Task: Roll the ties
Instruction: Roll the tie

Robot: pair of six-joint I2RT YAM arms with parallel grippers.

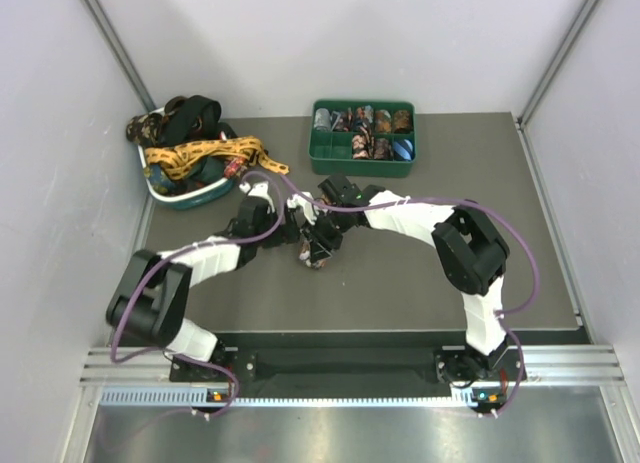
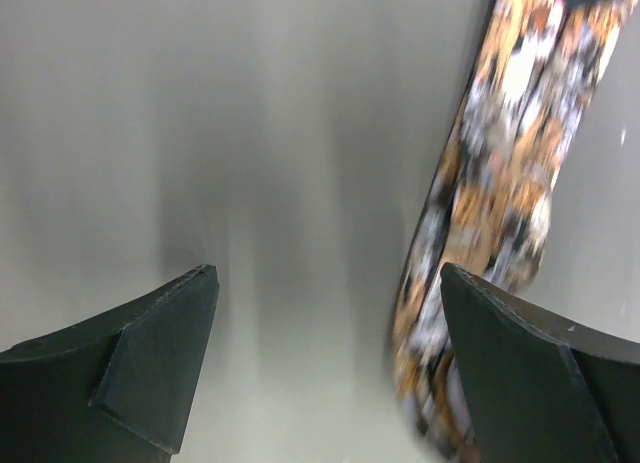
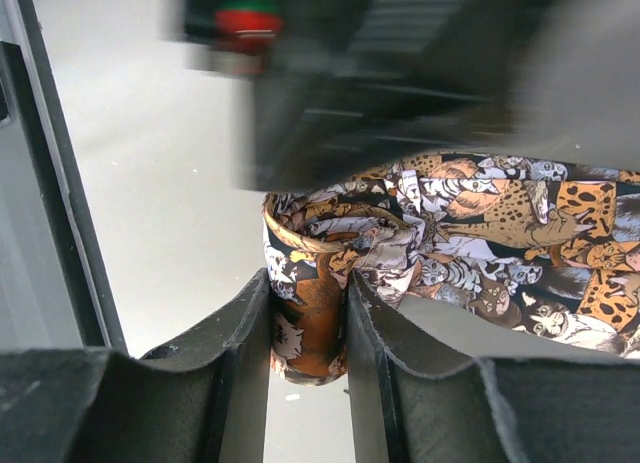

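Note:
A tie with a brown, orange and white cat print (image 3: 470,233) is partly wound into a small roll. My right gripper (image 3: 308,283) is shut on that roll, a finger pressing each side, and the loose tail runs off to the right. In the left wrist view the same tie (image 2: 500,183) hangs as a blurred strip just inside the right finger (image 2: 530,373). My left gripper (image 2: 325,271) is open and grips nothing. From above, both grippers meet mid-table over the tie (image 1: 314,255), the left gripper (image 1: 292,225) just left of the right gripper (image 1: 322,241).
A teal bin (image 1: 190,195) at the back left holds a heap of loose ties, one gold-yellow (image 1: 200,155) trailing over its rim. A green compartment tray (image 1: 362,165) at the back centre holds several rolled ties. Purple cables run along both arms.

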